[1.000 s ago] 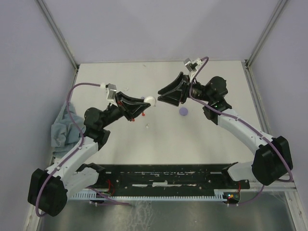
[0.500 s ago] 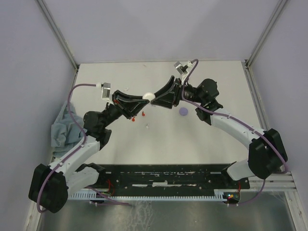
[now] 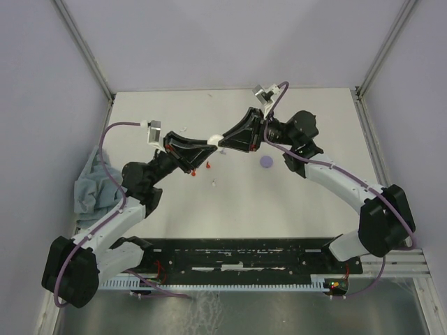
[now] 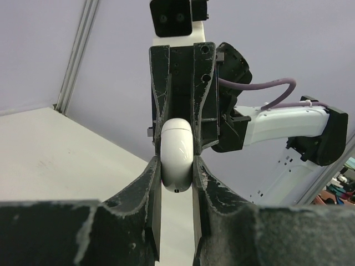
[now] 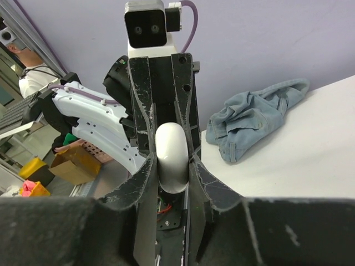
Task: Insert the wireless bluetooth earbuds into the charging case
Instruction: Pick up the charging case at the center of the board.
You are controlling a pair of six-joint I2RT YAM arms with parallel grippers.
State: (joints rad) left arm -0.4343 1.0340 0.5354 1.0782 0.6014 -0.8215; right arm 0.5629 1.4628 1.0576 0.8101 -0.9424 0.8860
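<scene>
Right end effector (image 3: 222,142) now around case (image 4: 176,154)

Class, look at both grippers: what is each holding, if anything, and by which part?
Both clamp the same white case, off the table: the left gripper on one end, the right gripper on the opposite end.

I count two round cases: one white case (image 3: 215,139) and one lavender case (image 3: 266,162). Of tiny earbuds I see at least five: two red earbuds (image 3: 208,165) (image 3: 192,172), two white earbuds and one lavender earbud. One blue cloth (image 3: 87,185) is at the left.
</scene>
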